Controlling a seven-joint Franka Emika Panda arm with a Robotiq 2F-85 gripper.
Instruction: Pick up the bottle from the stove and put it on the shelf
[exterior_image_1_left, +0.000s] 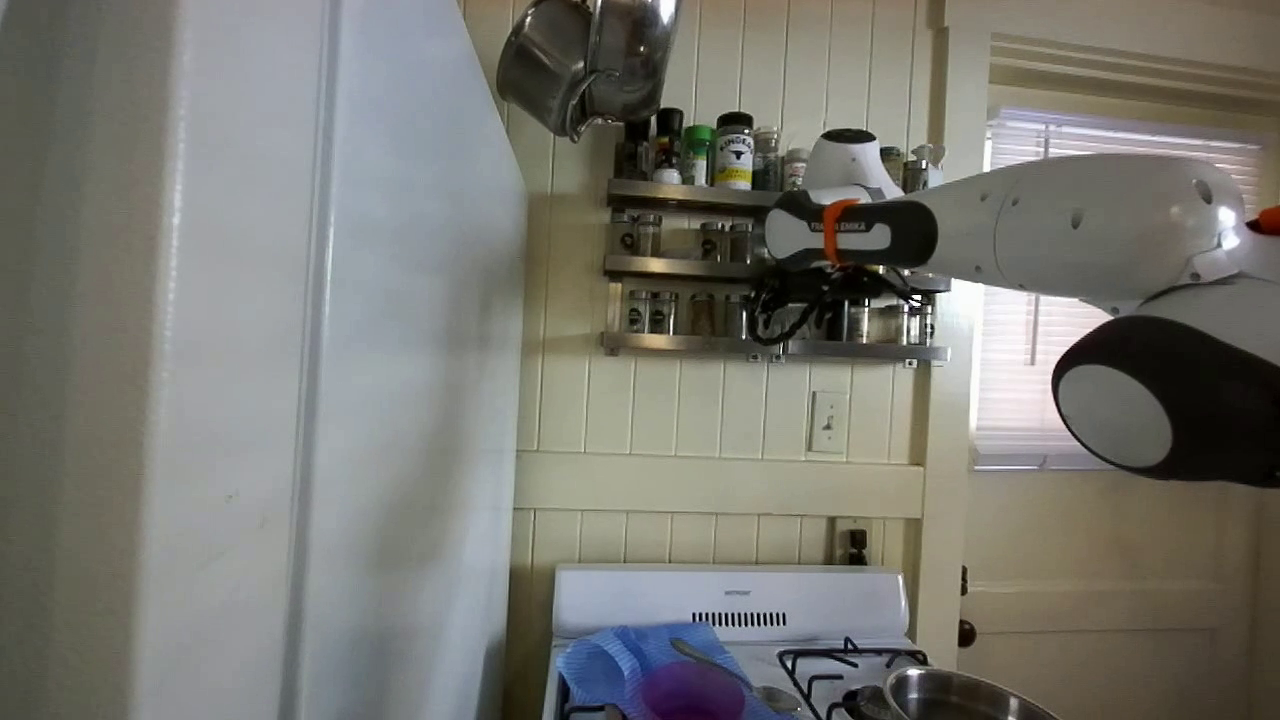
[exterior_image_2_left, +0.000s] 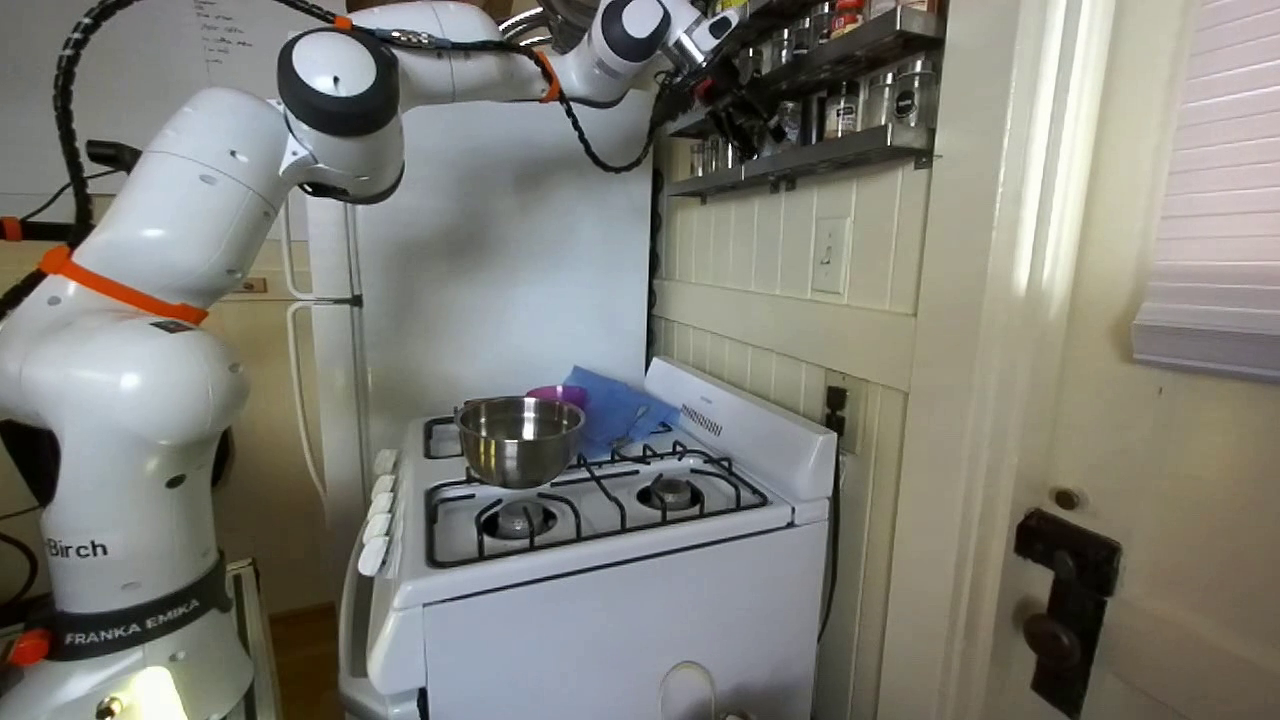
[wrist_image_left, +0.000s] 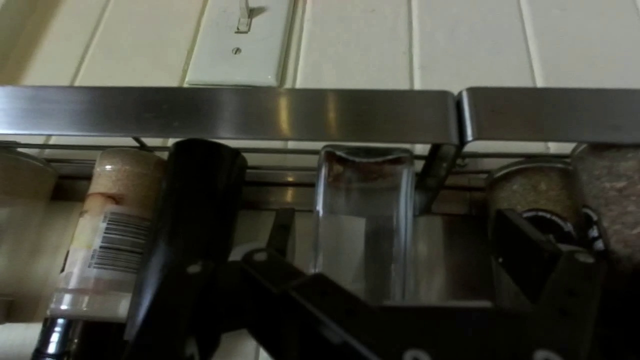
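Wrist view shows my gripper (wrist_image_left: 397, 220) spread, its two fingers (wrist_image_left: 527, 250) either side of one clear bottle (wrist_image_left: 362, 245), apparently the task's, standing low on the three-tier shelf (wrist_image_left: 200, 112). In both exterior views I count one steel bowl (exterior_image_2_left: 518, 455), one purple bowl (exterior_image_2_left: 558, 395) and one blue cloth (exterior_image_2_left: 612, 405) on the stove (exterior_image_2_left: 620, 600). My arm (exterior_image_2_left: 190, 210) is bent, reaching above it, wrist angled down. I read FRANKA EMIKA and Birch on the arm, KINDER'S on one jar (exterior_image_1_left: 735, 150).
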